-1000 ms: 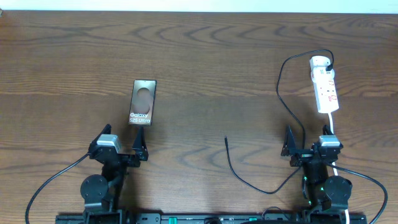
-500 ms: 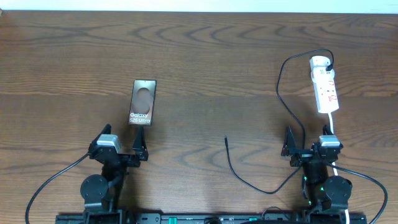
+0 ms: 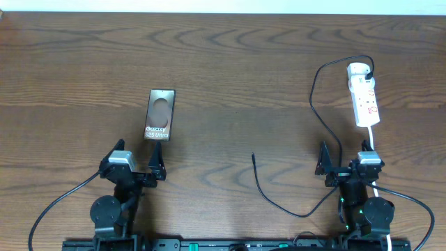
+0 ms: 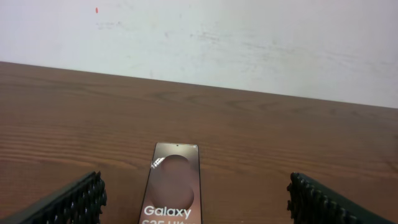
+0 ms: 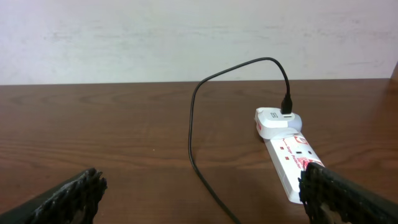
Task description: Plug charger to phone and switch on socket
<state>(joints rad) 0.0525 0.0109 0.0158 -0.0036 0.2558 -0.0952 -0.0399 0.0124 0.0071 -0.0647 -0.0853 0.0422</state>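
The phone (image 3: 159, 115) lies flat, left of centre, bronze face up with white "Galaxy" lettering. It sits just beyond my left gripper (image 3: 134, 162). In the left wrist view the phone (image 4: 174, 180) lies between the wide-apart jaws of the open, empty left gripper (image 4: 194, 186). The socket (image 3: 364, 96), a white strip with red markings, lies at the far right. The black charger (image 3: 311, 90) loops from its far end down to a free plug tip (image 3: 254, 156) on bare wood. My right gripper (image 3: 345, 162) stands open and empty. In the right wrist view the charger (image 5: 192, 124) passes between the jaws of the right gripper (image 5: 200, 180), with the socket (image 5: 289, 155) ahead of the right finger.
A white adapter (image 5: 273, 121) sits plugged into the socket's far end, with the black cable in it. The socket's white cord (image 3: 373, 139) runs back toward the right arm's base. The wooden table (image 3: 230, 63) ends at a white wall behind.
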